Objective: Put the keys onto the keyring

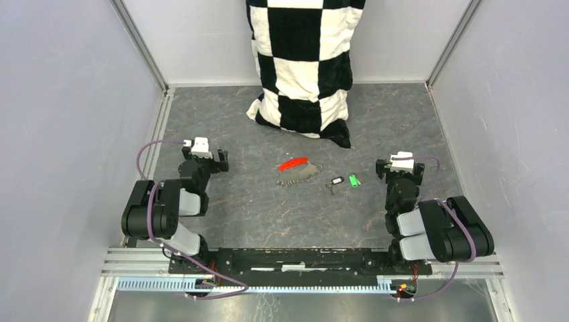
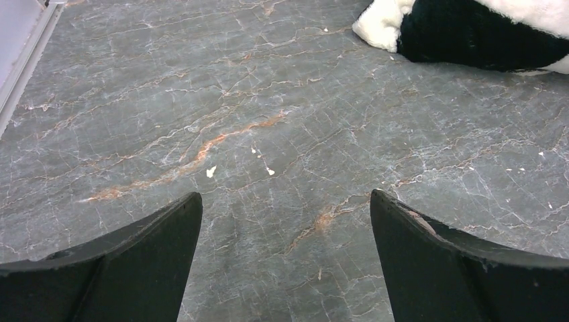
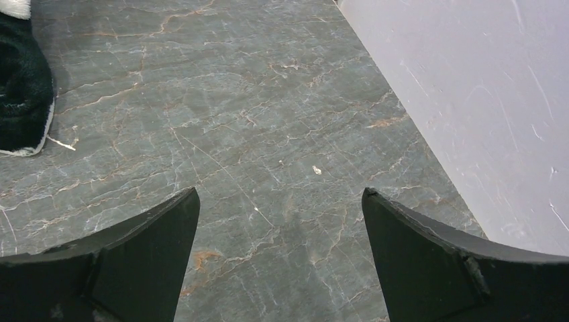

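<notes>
— Were the metal blades of the keys (image 1: 336, 181) made out?
— No, they were too small. On the keyring (image 1: 293, 164), ring and chain blurred together. The top edge cut off the checkered pillow (image 1: 303, 67).

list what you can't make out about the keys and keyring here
keyring: top view, too small to tell ring from chain.
black-tagged key, green-tagged key: top view, blades too small; both wrist views aim away from them.
checkered cushion: cut off by the top view's upper edge.
</notes>
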Available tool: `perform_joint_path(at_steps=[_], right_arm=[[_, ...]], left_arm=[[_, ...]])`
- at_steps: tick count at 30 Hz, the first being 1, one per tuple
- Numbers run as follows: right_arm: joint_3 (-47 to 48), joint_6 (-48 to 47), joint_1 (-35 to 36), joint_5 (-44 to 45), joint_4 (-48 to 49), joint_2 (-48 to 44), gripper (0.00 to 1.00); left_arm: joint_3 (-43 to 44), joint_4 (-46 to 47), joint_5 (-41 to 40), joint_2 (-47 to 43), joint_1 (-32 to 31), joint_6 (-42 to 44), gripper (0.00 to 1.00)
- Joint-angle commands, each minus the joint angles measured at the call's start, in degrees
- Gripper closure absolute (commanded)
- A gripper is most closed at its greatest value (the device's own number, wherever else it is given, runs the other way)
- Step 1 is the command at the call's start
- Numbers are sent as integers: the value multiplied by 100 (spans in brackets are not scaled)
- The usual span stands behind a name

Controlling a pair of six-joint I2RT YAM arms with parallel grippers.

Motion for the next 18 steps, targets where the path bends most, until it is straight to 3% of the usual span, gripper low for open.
perform_joint_path(at_steps=[1, 2, 4, 6, 8, 10, 12, 14, 16, 18], right_arm=[[-514, 122, -6, 152, 351, -163, 2], [-396, 168, 34, 388, 43, -312, 2], [506, 580, 73, 716, -2383, -841, 2], [1449, 1236, 71, 666, -3913, -940, 2], [1677, 2120, 64, 684, -4166, -1053, 2], [1883, 2727, 41, 255, -4466, -1112, 2], [2100, 2382, 45, -1066, -4581, -989, 2], [1982, 2135, 52, -2317, -4030, -890, 2], [1953, 2238, 97, -3036, -3699, -728, 2], [2200, 2141, 284, -3412, -3829, -477, 14]], left_arm=[[0, 210, -119, -36, 18, -194, 0], [3, 204, -121, -36, 15, -193, 0], [7, 204, -120, -36, 21, -197, 0], [-3, 214, -112, -42, 22, -193, 0], [16, 145, -235, -171, 26, -373, 0], [408, -817, -399, -542, 30, -433, 0], [1237, -2704, -287, -821, 26, -183, 0], [2150, -4677, -225, -811, 30, 90, 0], [2892, -5952, -59, -693, 30, 326, 0], [3350, -6769, 359, -663, 46, 489, 0]])
